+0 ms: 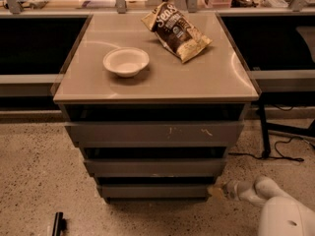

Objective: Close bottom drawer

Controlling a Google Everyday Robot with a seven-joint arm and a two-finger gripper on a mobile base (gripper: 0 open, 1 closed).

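Observation:
The bottom drawer [155, 191] is the narrowest, lowest grey-brown front of the cabinet, low in the camera view, with only a thin dark gap above it. My gripper [216, 191] on the white arm [275, 210] is at the lower right, its tip against the right end of that drawer front. Above it are the mid-width drawer front [155, 167] and the widest, scratched top drawer front [155, 133].
The cabinet top [206, 77] carries a white bowl [126, 61] and a chip bag [176, 31]. A black stand with cables [275, 149] is on the speckled floor at the right. A small dark object [58, 224] lies at the lower left.

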